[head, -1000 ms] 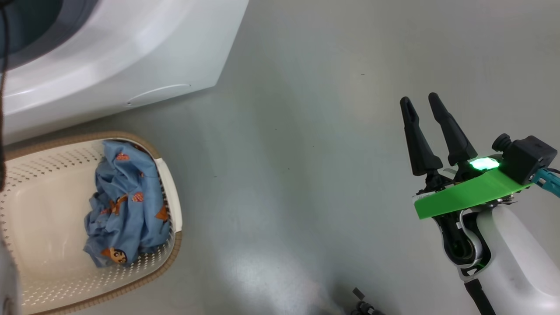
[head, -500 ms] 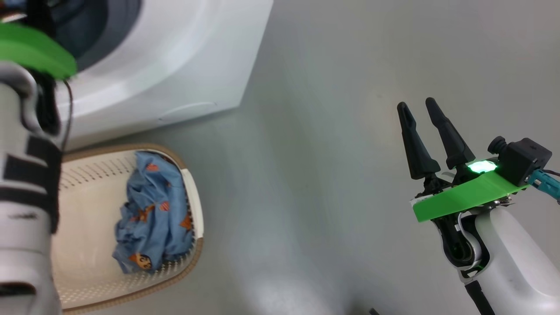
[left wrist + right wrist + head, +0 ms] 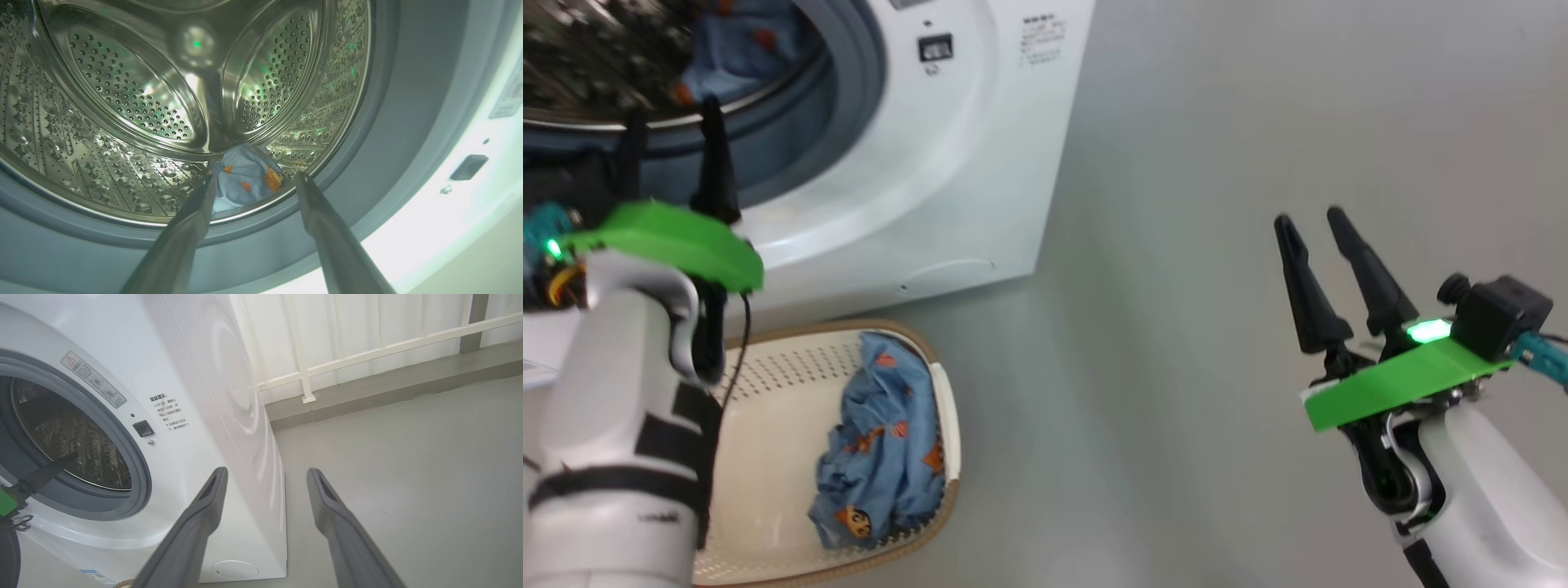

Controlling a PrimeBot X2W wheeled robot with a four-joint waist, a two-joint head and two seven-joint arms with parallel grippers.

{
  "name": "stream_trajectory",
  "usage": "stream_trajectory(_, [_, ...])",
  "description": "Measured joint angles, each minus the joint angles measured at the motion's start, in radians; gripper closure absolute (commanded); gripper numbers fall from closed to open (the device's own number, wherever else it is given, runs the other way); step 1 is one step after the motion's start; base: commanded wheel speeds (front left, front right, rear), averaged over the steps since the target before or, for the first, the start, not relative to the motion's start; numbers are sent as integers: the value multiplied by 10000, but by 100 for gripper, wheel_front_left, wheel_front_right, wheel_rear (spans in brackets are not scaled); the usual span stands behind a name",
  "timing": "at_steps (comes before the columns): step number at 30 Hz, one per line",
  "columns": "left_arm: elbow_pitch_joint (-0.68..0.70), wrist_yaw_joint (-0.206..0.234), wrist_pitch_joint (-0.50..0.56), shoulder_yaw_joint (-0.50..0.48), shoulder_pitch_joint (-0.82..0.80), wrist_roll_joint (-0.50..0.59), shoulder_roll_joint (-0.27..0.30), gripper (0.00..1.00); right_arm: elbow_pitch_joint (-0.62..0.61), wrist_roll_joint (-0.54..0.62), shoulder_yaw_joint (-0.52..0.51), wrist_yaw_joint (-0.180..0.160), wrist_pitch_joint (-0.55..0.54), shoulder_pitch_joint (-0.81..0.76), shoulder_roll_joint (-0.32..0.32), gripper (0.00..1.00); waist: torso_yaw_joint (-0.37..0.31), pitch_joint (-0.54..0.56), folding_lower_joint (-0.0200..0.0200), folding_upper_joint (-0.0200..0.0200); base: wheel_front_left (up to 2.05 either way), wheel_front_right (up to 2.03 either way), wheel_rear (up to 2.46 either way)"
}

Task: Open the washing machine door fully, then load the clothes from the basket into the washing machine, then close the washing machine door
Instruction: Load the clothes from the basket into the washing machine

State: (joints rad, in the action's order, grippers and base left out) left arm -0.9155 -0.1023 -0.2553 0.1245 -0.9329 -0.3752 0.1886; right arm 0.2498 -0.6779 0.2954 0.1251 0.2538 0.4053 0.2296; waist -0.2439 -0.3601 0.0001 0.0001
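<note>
Left gripper [image 3: 256, 175] is hanging open and empty at the drum [image 3: 122, 102] mouth; I'm seeing one blue garment [image 3: 245, 183] lying just beyond its fingertips. More clothes [image 3: 882, 457] are sitting in the basket [image 3: 949, 425] below it. Right gripper [image 3: 1308, 216] is hovering open and empty, well apart.

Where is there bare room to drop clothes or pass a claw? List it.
Free: the basket's bare floor, between the left forearm and the clothes; the floor between the washing machine and the right claw; most of the drum. Crowded: the drum's front lip, where a blue garment lies ahead of the open left claw.
</note>
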Motion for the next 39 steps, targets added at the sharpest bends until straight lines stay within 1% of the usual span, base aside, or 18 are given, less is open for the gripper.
stream_trajectory(7, [1135, -127, 0, -17, 1653, 134, -221, 0, 186, 0, -21, 0, 0, -503, 31, 0, 492, 843, -1, 0, 0, 0, 0])
stream_trajectory(10, [1741, -127, 0, 10, 2375, 414, -224, 0, 215, 0, -42, 0, 0, -530, 52, 0, 736, 1153, -1, 0, 0, 0, 0])
stream_trajectory(15, [2667, -125, 0, -119, 3736, 422, -355, 0, 309, 2, -82, 0, 0, -888, 81, 0, 1110, 1684, 0, 0, 0, 0, 0])
stream_trajectory(20, [3559, -100, 0, -288, 4913, 433, -514, 0, 401, 121, -92, 0, 0, -1111, 240, 0, 1455, 2184, 0, 0, 0, 0, 0])
stream_trajectory(30, [5020, 255, 0, -546, 7037, 435, -614, 0, 593, 238, -105, 0, 0, -1671, 261, 0, 1942, 3134, 0, 0, 0, 0, 0])
stream_trajectory(38, [5825, 445, 0, -548, 7792, 514, -616, 0, 627, 299, -362, 0, 0, -1925, 332, 0, 2309, 3555, -1, 0, 0, 0, 0])
stream_trajectory(39, [5948, 520, 0, -550, 7859, 514, -623, 0, 627, 313, -418, 0, 0, -1925, 359, 0, 2340, 3580, 0, -1, 0, 0, 0])
